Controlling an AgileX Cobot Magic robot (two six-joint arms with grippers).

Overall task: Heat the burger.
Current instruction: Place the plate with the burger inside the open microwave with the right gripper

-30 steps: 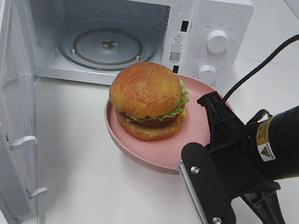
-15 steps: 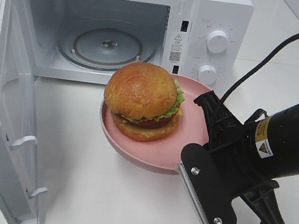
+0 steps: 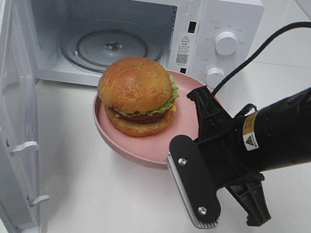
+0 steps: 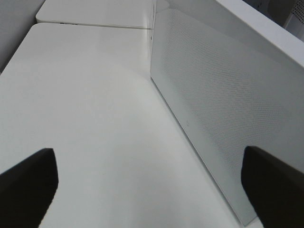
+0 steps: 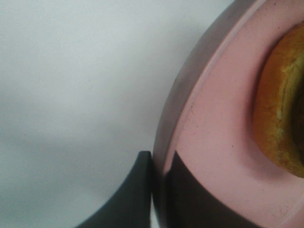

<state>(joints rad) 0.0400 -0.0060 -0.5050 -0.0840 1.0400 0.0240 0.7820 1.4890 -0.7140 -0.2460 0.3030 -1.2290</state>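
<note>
Scanning the high view first: burger (image 3: 138, 94) sits on a pink plate (image 3: 139, 150) at frame centre, just in front of the open microwave (image 3: 233, 14). The door (image 3: 7, 101) is swung wide at the left, and the glass turntable (image 3: 113, 47) inside is bare. The right gripper (image 3: 186, 133) comes in from the lower right, clamped on the plate's right rim. Judging by the shadow, the plate hangs clear of the table.

Left wrist view: left gripper (image 4: 149, 190) has its jaws spread wide and nothing between them. It hovers over the white table (image 4: 85, 104) beside a dotted white panel (image 4: 223, 104), probably the door's outer face.

Right wrist view: one finger sits outside the plate rim and one inside, pinched tight. The burger's lower bun shows close by.

Risks:
- One-edge grip means the plate may sag on the far side, so the burger could slide off.
- The plate's front edge may catch the cavity sill if it is carried too low.
- A smooth rim could slip between the pads.

Count: one burger, one plate, one microwave, one turntable, two knobs (image 3: 226, 42), two grippers.
</note>
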